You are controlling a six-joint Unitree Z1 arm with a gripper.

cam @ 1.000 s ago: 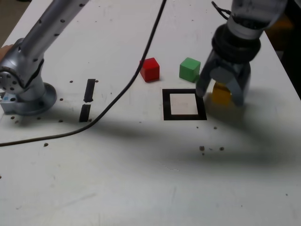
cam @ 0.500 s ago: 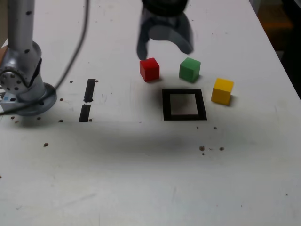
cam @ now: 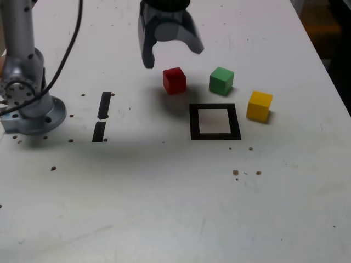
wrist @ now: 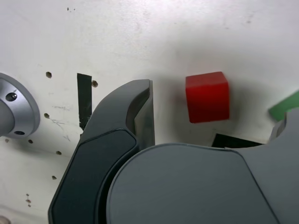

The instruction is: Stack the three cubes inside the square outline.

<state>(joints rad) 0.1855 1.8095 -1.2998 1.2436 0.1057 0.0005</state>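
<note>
A grey claw point(cam: 171, 52) hangs above the white bench point(cam: 164, 208), its two fingers spread apart and holding nothing, just up and toward the exterior view's left of the red cube point(cam: 174, 80). The red cube, the green cube point(cam: 221, 80) and the yellow cube point(cam: 259, 106) sit apart from one another on the bench, none stacked. All three lie outside the black square outline point(cam: 215, 121): red and green beyond its far edge, yellow just off its side at the exterior view's right. Two short black strips point(cam: 102, 116) lie end to end between the outline and the arm's round metal base point(cam: 30, 104). In the wrist view, the red cube point(wrist: 207, 96) shows beside one dark finger point(wrist: 126, 121).
</note>
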